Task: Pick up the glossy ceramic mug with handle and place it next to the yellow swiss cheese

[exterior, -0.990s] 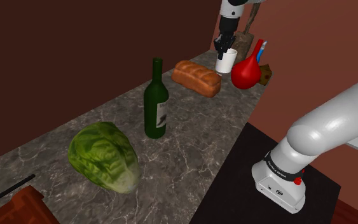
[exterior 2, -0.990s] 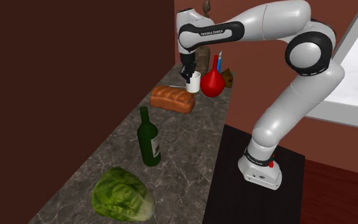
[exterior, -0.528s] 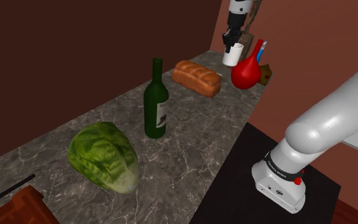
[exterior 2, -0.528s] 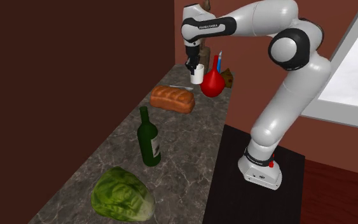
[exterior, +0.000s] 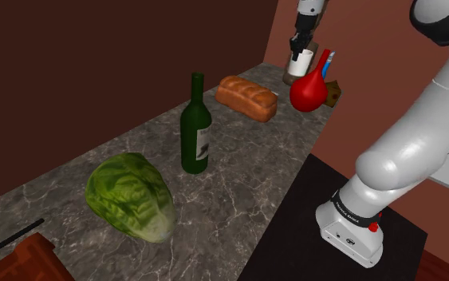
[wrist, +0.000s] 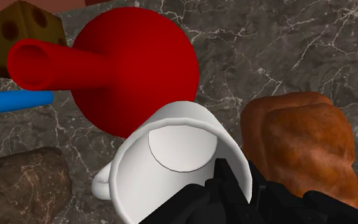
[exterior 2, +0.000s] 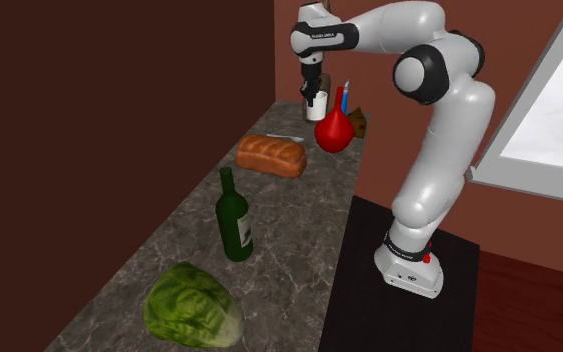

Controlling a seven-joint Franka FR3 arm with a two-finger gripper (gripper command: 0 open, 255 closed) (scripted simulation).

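A plain white mug [exterior: 299,66] [exterior 2: 316,106] hangs in the air above the far end of the marbled counter [exterior: 238,160]. My black gripper [exterior: 298,49] [exterior 2: 312,90] is shut on its rim from above. In the wrist view the mug [wrist: 171,156] is seen from its open top, its handle pointing away from the fingers. The gripper [wrist: 230,183] clasps the wall on the side toward the bread. The dull yellow cheese wedge with holes [wrist: 17,28] [exterior: 335,90] [exterior 2: 358,122] lies beyond a red vase [wrist: 133,70], partly hidden by it.
The red round vase [exterior: 309,89] with a blue stick stands beside the mug. A bread loaf [exterior: 247,97], a green wine bottle [exterior: 195,128] and a lettuce head [exterior: 131,195] line the counter. A brown rock-like object [wrist: 18,184] sits by the back wall.
My gripper has risen with the mug and carried it toward the shoulder view's right, from beside the bread to beside the red vase.
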